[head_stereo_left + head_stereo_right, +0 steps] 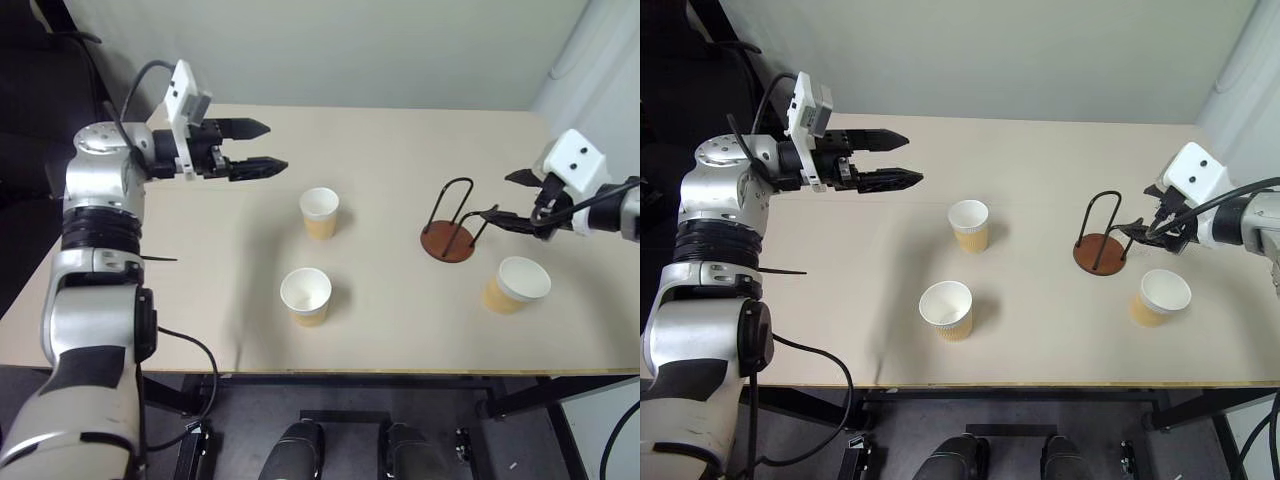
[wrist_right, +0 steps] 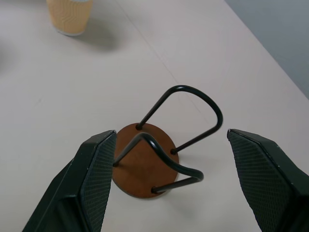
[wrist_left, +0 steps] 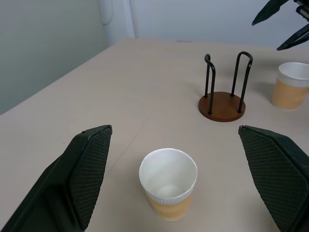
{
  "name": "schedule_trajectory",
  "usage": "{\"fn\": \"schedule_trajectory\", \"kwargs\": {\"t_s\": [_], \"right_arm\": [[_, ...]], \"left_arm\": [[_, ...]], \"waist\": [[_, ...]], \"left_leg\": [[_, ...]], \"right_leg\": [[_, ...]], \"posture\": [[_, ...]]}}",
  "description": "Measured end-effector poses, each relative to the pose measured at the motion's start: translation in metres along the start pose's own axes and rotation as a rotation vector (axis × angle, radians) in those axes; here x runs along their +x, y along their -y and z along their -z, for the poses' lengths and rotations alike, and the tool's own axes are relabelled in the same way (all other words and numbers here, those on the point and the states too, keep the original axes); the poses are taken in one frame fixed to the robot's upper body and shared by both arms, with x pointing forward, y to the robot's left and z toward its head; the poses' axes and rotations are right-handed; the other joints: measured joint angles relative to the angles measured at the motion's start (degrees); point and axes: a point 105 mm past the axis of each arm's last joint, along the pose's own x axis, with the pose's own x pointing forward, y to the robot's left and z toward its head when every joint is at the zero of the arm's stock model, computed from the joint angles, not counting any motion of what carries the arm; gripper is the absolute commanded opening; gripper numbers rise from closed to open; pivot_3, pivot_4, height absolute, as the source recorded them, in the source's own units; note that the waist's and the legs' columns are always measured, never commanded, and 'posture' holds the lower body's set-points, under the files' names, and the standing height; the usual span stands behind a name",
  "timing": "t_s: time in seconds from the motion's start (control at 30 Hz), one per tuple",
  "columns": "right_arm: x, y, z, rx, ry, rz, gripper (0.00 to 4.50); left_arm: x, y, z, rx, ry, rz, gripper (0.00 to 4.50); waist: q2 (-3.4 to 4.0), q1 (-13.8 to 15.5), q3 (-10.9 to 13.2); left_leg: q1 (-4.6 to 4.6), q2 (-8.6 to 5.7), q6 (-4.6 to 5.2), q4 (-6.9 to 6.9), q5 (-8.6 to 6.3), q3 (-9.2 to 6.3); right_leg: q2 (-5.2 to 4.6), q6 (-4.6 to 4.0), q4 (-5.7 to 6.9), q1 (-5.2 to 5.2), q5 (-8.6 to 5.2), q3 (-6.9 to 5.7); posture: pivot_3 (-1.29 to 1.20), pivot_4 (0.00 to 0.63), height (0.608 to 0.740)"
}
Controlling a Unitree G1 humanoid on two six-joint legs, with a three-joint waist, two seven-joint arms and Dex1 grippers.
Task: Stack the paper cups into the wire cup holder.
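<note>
On the beige table (image 1: 400, 150) 3 paper cups stand upright and apart, all empty. Taking the wire cup holder (image 1: 449, 240) as the clock's centre in the head views, the far cup (image 1: 319, 212) sits at about 9 o'clock, the near cup (image 1: 306, 295) at about 8 o'clock, and the right-hand cup (image 1: 517, 284) close by at about 4 o'clock. The holder is empty: 2 black wire loops rise from its reddish-brown disc.

The left gripper (image 1: 255, 148) hangs above the table at the holder's 10 o'clock, well apart from it, with its 2 black fingers spread wide and nothing between them. The right gripper (image 1: 507, 199) hovers just beside the holder at about 2 o'clock, its fingers likewise parted and empty.

The left wrist view adds what the head views do not: the far cup (image 3: 168, 189) lies between that gripper's 2 fingers (image 3: 89, 166), with its white inside visible, while the holder (image 3: 222, 105) and the right-hand cup (image 3: 291, 85) stand beyond.

The right wrist view looks down on the holder (image 2: 145, 166), framed by the wide-open fingers (image 2: 96, 179); its 2 loops stand on opposite sides of the disc, and one cup's (image 2: 69, 14) ribbed tan wall shows farther off.
</note>
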Motion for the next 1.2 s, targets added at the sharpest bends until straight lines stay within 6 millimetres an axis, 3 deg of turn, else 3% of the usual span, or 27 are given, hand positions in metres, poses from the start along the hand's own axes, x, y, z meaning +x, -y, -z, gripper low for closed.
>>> {"fn": "schedule_trajectory", "kwargs": {"t_s": [0.1,0.4,0.57,0.8,1.2], "right_arm": [[0.000,0.001,-0.002,-0.010,0.006,0.003,3.70],[-0.002,0.003,0.003,-0.031,-0.015,-0.013,3.70],[-0.003,0.009,0.006,-0.049,-0.037,-0.013,3.70],[0.011,0.007,0.011,-0.117,-0.068,-0.030,3.70],[0.030,-0.006,0.028,-0.247,-0.151,-0.090,3.70]], "left_arm": [[0.001,0.003,0.000,-0.006,-0.011,0.032,4.50],[0.020,0.036,0.009,-0.046,-0.146,0.300,4.50],[0.026,0.041,0.001,-0.017,-0.172,0.350,4.50],[0.039,0.051,-0.014,0.034,-0.133,0.419,4.50],[0.034,0.049,-0.018,0.046,-0.117,0.412,4.50]], "waist": [[0.00,0.01,0.00],[0.00,0.03,0.00],[0.00,-0.07,0.00],[0.01,-0.04,0.01],[0.02,-0.01,0.02]], "left_leg": [[0.00,0.00,-0.01,-0.01,-0.01,0.00],[0.00,0.01,-0.01,0.00,-0.02,-0.01],[0.00,0.01,-0.02,-0.02,-0.02,-0.01],[0.00,0.03,0.00,-0.04,-0.03,-0.02],[-0.01,0.03,0.02,-0.08,-0.05,-0.02]], "right_leg": [[0.00,-0.01,-0.01,0.00,0.00,0.00],[-0.02,-0.04,0.01,0.00,-0.01,0.00],[-0.01,0.01,0.00,-0.02,0.02,0.00],[-0.04,0.16,-0.01,-0.01,0.09,-0.01],[-0.06,0.11,-0.03,0.00,0.06,-0.04]], "posture": [[0.00,0.150,0.740],[0.00,0.150,0.740],[0.00,0.150,0.740],[0.00,0.150,0.740],[0.00,0.150,0.740]]}}
